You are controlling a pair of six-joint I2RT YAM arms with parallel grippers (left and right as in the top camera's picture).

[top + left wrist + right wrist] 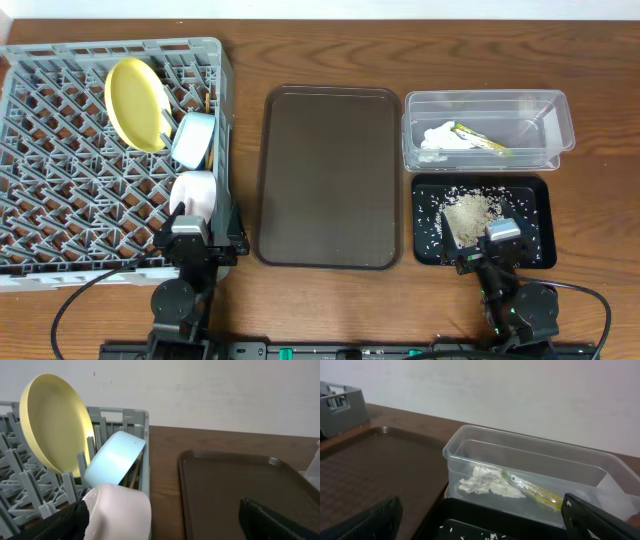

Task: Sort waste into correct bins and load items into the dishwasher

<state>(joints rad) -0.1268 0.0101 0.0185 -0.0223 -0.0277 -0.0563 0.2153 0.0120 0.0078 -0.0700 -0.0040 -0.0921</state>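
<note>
The grey dish rack point(60, 150) holds the yellow plate point(135, 100) on edge, the light-blue bowl point(192, 140) and the white bowl point(195, 190) along its right side. In the left wrist view the plate point(52, 425), blue bowl point(112, 457), white bowl point(120, 510) and chopsticks point(133, 474) show. My left gripper point(193, 232) point(160, 527) is open, just in front of the white bowl. The clear tub point(555, 120) holds the tissue point(437, 138) and the wrapper point(482, 141). Rice crumbs point(468, 210) lie in the black tray point(535, 250). My right gripper point(492, 250) point(482, 527) is open and empty at that tray's near edge.
The brown serving tray point(330, 175) lies between the rack and the bins, and shows in both wrist views point(235, 485) point(375, 465). The tub point(470, 450) with tissue point(487, 485) and wrapper point(535, 491) stands behind the black tray point(485, 515). A white wall is at the back.
</note>
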